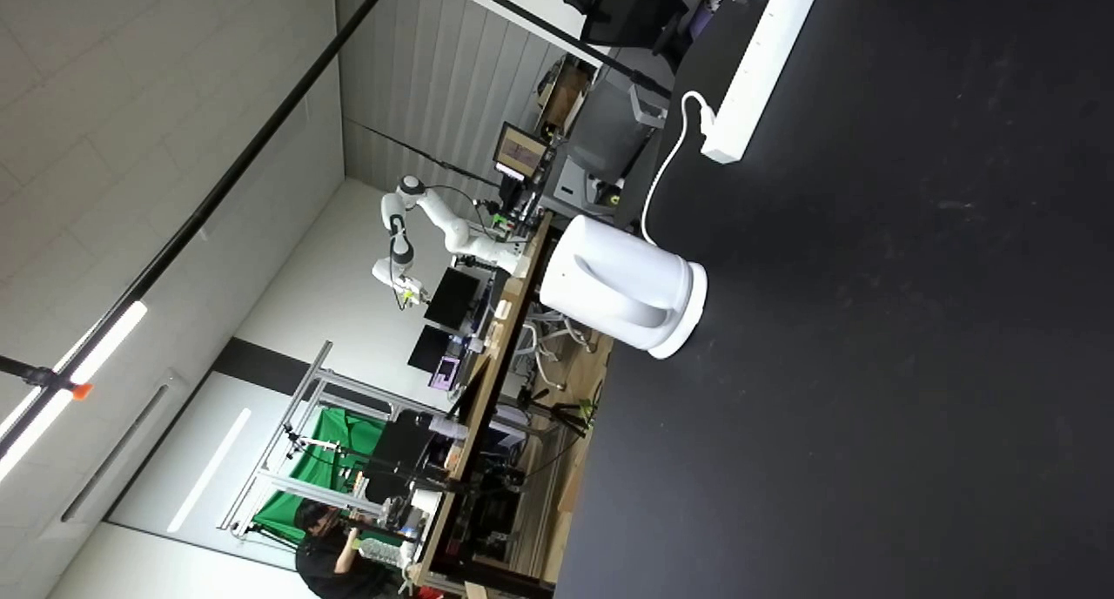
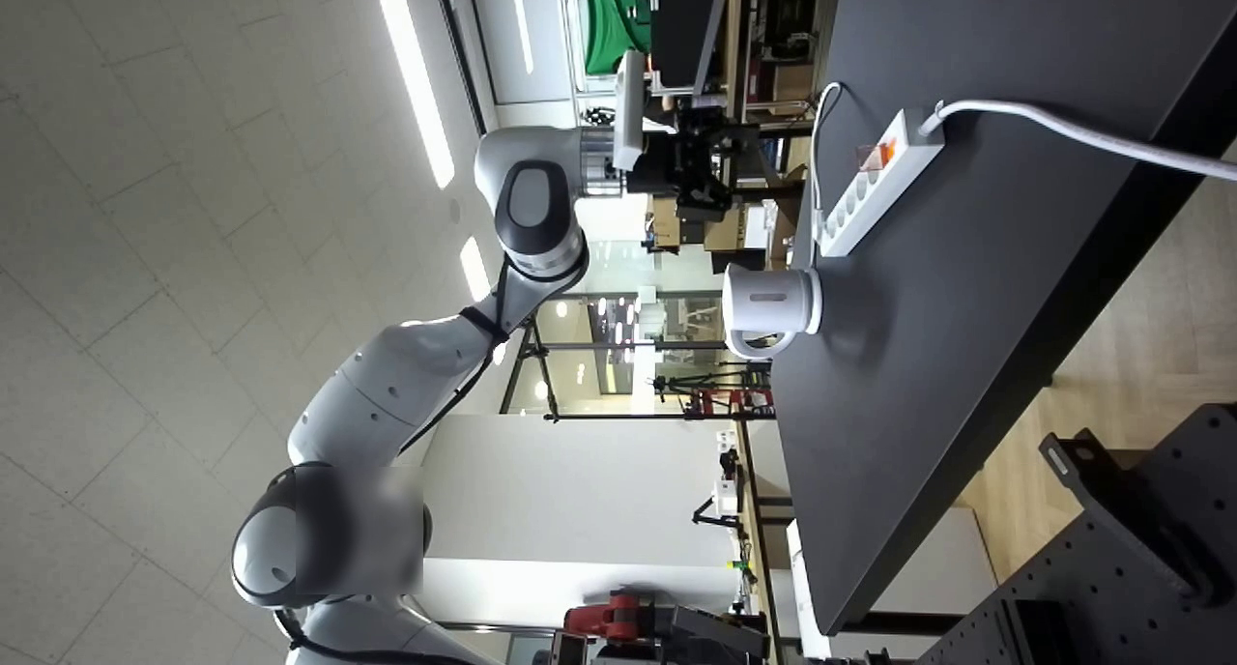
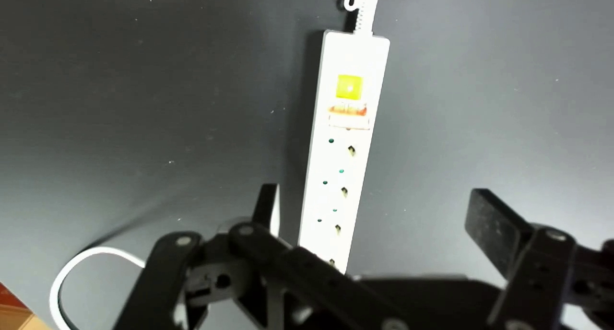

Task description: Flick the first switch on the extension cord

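Observation:
The extension cord (image 1: pixel 766 68) is a long white power strip on the dark table. It also shows in an exterior view (image 2: pixel 881 187) and in the wrist view (image 3: pixel 343 167). A single lit yellow-orange switch (image 3: pixel 349 87) sits near its cable end; it appears orange in an exterior view (image 2: pixel 888 150). A red-printed label sits beside the switch, towards the sockets. My gripper (image 3: pixel 374 200) is wide open and empty above the strip. The strip's socket end lies between the fingers, nearer the left one, and is partly hidden by it. The gripper (image 2: pixel 773 174) hangs above the table, apart from the strip.
A white jug (image 1: pixel 622 286) stands near the strip's socket end, also in an exterior view (image 2: pixel 768 303). A thin white cable (image 1: pixel 666 168) loops from that end. A thicker white cable (image 2: pixel 1073 129) runs from the switch end over the table edge. The table edge (image 2: pixel 1053 327) is near.

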`<state>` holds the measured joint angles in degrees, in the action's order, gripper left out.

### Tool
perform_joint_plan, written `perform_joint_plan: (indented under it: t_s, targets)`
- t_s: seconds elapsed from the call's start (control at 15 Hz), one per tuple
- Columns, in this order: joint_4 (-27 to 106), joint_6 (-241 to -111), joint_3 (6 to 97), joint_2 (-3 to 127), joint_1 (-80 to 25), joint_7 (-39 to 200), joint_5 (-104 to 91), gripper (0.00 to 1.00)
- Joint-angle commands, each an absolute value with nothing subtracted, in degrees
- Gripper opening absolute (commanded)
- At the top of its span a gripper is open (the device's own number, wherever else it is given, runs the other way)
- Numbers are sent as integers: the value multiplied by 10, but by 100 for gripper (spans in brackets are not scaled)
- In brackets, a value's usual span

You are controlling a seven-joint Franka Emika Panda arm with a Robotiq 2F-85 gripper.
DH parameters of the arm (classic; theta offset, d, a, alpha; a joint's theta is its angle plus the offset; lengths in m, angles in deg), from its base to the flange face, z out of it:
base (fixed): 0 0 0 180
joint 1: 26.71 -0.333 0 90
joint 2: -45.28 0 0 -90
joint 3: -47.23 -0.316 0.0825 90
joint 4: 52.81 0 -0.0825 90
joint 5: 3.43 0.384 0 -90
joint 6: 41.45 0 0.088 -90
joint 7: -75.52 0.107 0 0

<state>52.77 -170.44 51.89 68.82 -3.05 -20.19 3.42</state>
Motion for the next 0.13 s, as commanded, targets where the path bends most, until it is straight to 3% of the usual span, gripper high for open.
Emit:
perform_joint_plan:
  t_s: [0.0,0.07]
  targets:
    - [528,-1704,528,688,-37,-204,37,100]
    - [529,-1705,529,688,-38,-204,37,100]
